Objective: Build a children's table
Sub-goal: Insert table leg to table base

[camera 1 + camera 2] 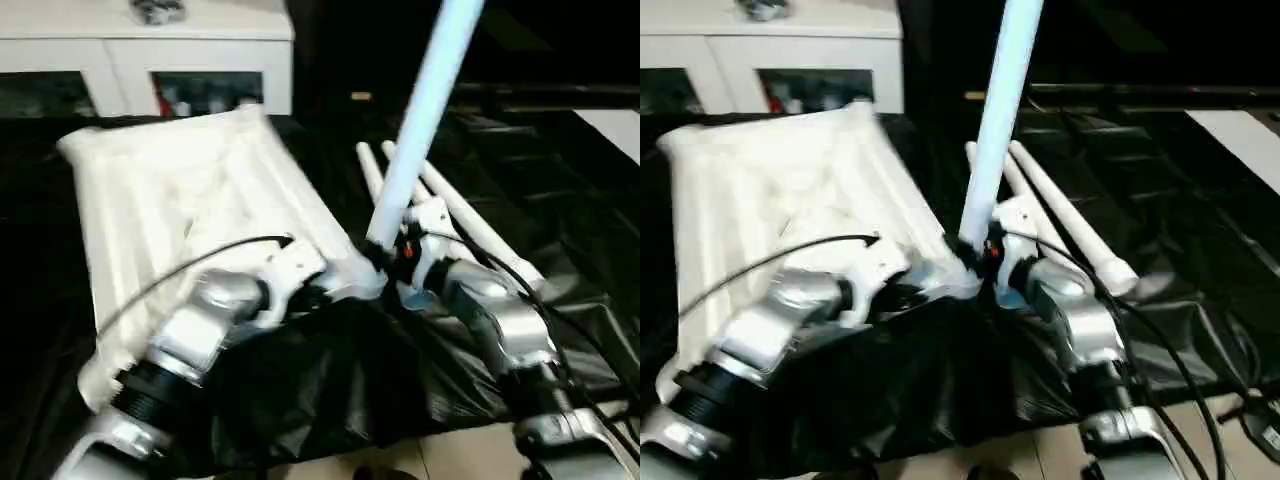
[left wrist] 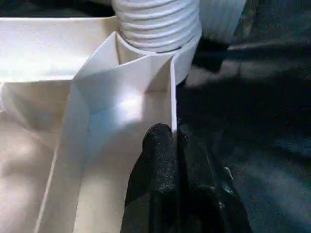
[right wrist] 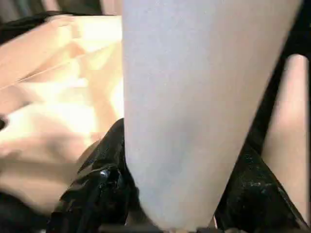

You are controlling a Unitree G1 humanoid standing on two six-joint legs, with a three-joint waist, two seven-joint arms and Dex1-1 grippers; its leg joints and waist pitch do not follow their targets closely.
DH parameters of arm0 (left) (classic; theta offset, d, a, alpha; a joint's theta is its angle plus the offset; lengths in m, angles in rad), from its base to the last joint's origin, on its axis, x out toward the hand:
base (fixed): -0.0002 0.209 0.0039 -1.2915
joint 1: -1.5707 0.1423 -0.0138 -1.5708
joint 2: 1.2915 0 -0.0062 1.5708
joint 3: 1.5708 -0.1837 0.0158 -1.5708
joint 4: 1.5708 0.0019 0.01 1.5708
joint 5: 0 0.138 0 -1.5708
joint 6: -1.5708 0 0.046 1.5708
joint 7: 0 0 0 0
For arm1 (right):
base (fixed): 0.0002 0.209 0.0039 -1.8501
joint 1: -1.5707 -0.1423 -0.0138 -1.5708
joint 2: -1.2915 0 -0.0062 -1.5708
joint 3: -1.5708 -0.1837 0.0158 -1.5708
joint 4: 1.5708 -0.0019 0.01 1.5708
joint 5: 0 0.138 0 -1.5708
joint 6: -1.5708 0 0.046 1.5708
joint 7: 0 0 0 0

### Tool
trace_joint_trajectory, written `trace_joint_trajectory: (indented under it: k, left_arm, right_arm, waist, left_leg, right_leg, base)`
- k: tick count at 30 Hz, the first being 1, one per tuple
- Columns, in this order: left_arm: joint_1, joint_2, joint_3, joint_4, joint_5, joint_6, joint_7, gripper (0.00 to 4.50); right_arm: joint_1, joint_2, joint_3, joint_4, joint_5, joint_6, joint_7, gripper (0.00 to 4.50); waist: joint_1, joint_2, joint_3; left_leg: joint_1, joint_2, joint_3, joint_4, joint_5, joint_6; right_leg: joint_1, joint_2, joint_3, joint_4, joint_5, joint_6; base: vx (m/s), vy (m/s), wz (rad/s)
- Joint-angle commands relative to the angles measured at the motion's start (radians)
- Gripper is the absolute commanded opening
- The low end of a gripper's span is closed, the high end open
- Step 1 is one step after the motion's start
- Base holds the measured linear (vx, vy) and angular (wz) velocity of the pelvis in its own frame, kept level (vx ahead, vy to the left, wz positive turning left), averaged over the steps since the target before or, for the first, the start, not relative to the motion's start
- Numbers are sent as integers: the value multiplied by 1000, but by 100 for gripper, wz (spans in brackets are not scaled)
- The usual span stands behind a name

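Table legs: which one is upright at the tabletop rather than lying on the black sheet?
The leg held in the right gripper, rising at the tabletop corner; two others lie flat behind it.

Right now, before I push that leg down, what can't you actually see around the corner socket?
- Leg top: cut off by the head views' upper edge.
- How deep the threaded end sits in the corner socket: left wrist view's top edge cuts it.
- Right gripper fingers' contact: the leg covers it in the right wrist view.
- Spare legs: one near end is behind the right forearm.
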Motion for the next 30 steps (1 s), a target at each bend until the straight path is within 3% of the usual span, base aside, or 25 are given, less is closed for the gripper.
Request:
trace_joint_trajectory:
  k: [1,3,4,7,8,10,12,13,16,20,21,22,23,25,26,27,30]
  left_arm:
    - [-8,-48,-29,-92,5,21,20,0]
    - [-9,-54,-36,-83,7,19,30,0]
    - [-13,-48,-44,-73,16,9,29,0]
    - [-18,-34,-58,-67,26,9,35,0]
    - [-19,-29,-59,-75,32,27,45,0]
    - [-19,-27,-58,-82,35,41,52,0]
    - [-18,-18,-56,-77,47,40,62,0]
    - [-16,-3,-57,-68,60,26,66,0]
    - [-10,23,-62,-55,84,-13,64,0]
    - [11,68,-62,-65,88,-91,36,0]
    - [19,88,-61,-72,78,-129,15,0]
    - [30,109,-46,-87,56,-154,-6,0]
    - [39,129,-36,-99,34,-183,-39,0]
    - [43,139,-31,-103,28,-193,-49,0]
    - [48,157,-29,-107,20,-246,-68,0]
    - [48,160,-29,-107,18,-261,-71,27]
    - [43,164,9,-121,-28,-211,-99,54]
  right_arm:
    - [40,13,14,131,-59,91,-63,189]
    - [32,23,17,139,-56,97,-64,189]
    - [28,28,23,142,-58,97,-58,189]
    - [16,37,32,154,-68,92,-55,189]
    - [8,41,39,161,-72,85,-53,189]
    - [4,44,43,165,-75,80,-53,189]
    - [3,47,48,158,-73,67,-50,189]
    - [7,49,45,137,-65,49,-44,189]
    - [20,54,30,93,-40,16,-27,189]
    - [44,62,-26,13,19,-22,0,189]
    - [53,63,-47,-17,44,-43,23,189]
    - [61,63,-89,-68,99,-50,55,189]
    - [67,58,-120,-115,151,-44,93,189]
    - [69,52,-135,-141,177,-31,111,189]
    - [73,39,-152,-174,215,-13,137,189]
    - [73,37,-154,-179,222,-10,140,189]
    - [76,5,-164,-215,251,4,184,189]
  waist:
    - [3,1,-35]
    - [11,4,-32]
    - [14,4,-31]
    - [11,5,-35]
    - [11,7,-36]
    - [9,5,-34]
    - [9,-3,-35]
    - [9,-1,-36]
    - [12,-4,-39]
    - [16,-3,-52]
    - [20,-3,-60]
    - [23,-4,-62]
    - [24,-8,-67]
    - [27,-7,-68]
    - [30,-9,-73]
    - [33,-7,-74]
    - [37,-11,-78]
  left_leg:
    - [36,88,-60,-91,-575,-80]
    - [52,86,-52,-83,-580,-74]
    - [53,86,-51,-85,-587,-76]
    - [38,89,-55,-98,-574,-89]
    - [39,89,-54,-99,-580,-93]
    - [42,87,-53,-97,-594,-96]
    - [50,84,-53,-89,-611,-87]
    - [49,85,-55,-89,-612,-86]
    - [49,87,-56,-89,-602,-84]
    - [41,90,-52,-92,-540,-77]
    - [35,91,-44,-90,-453,-64]
    - [34,92,-38,-86,-419,-49]
    - [30,93,-37,-84,-401,-34]
    - [29,92,-36,-81,-384,-23]
    - [28,91,-32,-77,-337,-11]
    - [30,91,-29,-75,-319,-9]
    - [28,88,-22,-67,-256,7]
  right_leg:
    - [2,-91,51,-97,-465,-151]
    - [-11,-86,54,-105,-455,-157]
    - [-10,-82,53,-103,-440,-155]
    - [6,-75,49,-82,-346,-160]
    - [5,-74,50,-81,-339,-162]
    - [2,-77,51,-85,-355,-161]
    - [-4,-85,51,-97,-450,-142]
    - [-2,-86,50,-101,-481,-130]
    - [-3,-86,50,-102,-475,-119]
    - [9,-82,53,-85,-357,-147]
    - [17,-81,54,-74,-241,-174]
    - [20,-81,55,-70,-207,-186]
    - [24,-81,55,-69,-216,-189]
    - [25,-81,54,-67,-225,-192]
    - [27,-79,53,-63,-201,-198]
    - [25,-79,53,-61,-185,-201]
    - [28,-76,51,-52,-126,-226]
  base:
    - [0,0,0]
    - [0,0,0]
    - [0,0,0]
    - [0,0,0]
    - [0,0,0]
    - [0,0,0]
    - [0,0,0]
    - [0,0,0]
    - [0,0,0]
    - [0,0,0]
    - [0,0,0]
    - [0,0,0]
    - [0,0,0]
    - [0,0,0]
    - [0,0,0]
    - [0,0,0]
    - [0,0,0]
